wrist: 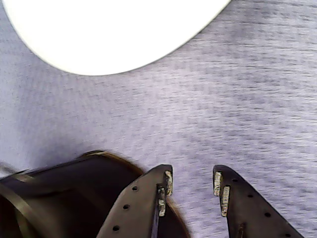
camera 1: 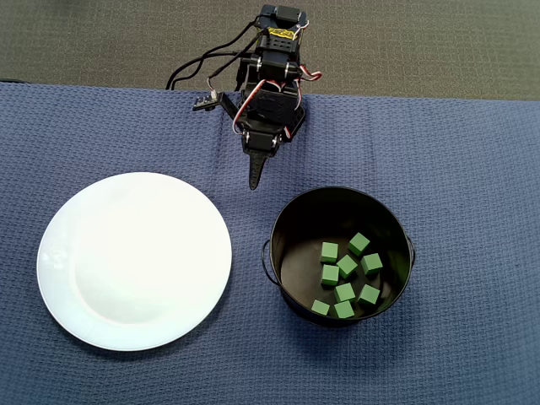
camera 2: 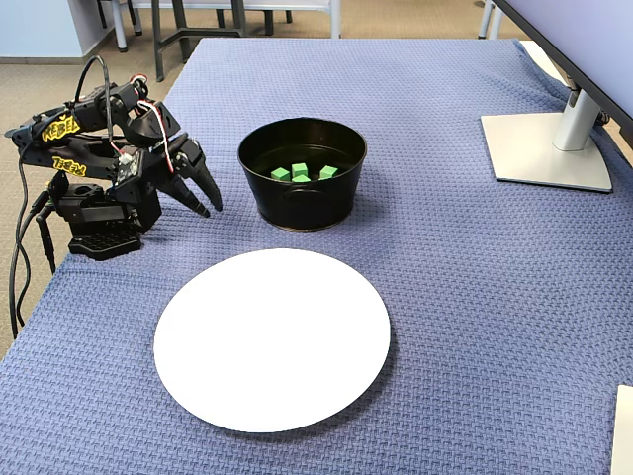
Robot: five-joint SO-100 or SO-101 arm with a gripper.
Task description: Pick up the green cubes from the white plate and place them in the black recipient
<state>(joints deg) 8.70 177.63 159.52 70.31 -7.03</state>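
blue woven cloth (camera 1: 439,152) covers table, largest thing in all views. monitor stand (camera 2: 549,148) at far right edge, fixed view. white plate (camera 1: 135,260) lies flat on cloth, left side in overhead view, bare surface. black recipient (camera 1: 291,215) stands upright just right of plate, apart from it, not touching. arm (camera 1: 272,93) folded back at cloth's top edge, overhead. gripper (wrist: 193,186) hangs over bare cloth btwn plate & pot, fingers spread w/ a gap, holding nothing. green cubes (camera 1: 347,267): eight counted, all inside pot, clustered toward right half of its floor.
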